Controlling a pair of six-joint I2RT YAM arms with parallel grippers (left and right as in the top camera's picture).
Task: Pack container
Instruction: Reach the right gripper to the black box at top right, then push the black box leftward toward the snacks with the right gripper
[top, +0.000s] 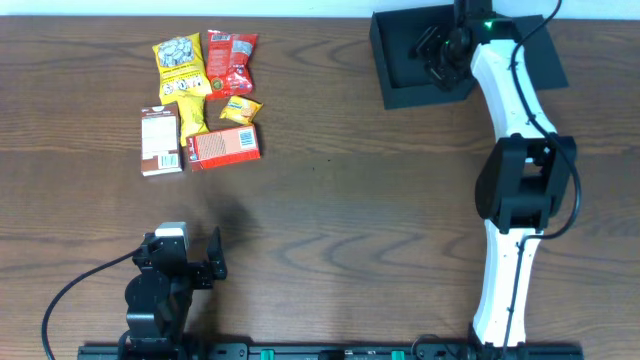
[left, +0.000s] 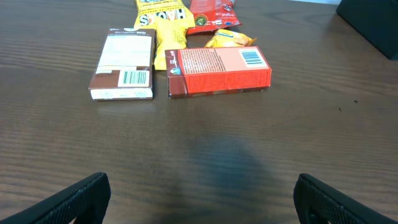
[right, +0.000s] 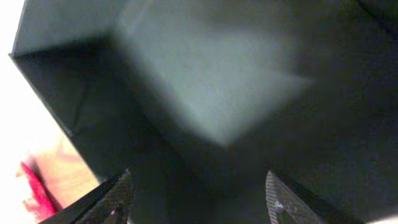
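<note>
Left tool spread wide and empty, low over the tabletop, facing the snack packets; risk: a flat approach may shove the red-orange carton instead of gripping it. Container sits far right, flap open; right tool spread inside it, pinching nothing visible; risk: an off-line lift may snag a wall and drag the box; right arm extended forward, wrist pitched down.

The container is matte black cardboard on a smooth wood-grain table (snack packets look glossy plastic).
</note>
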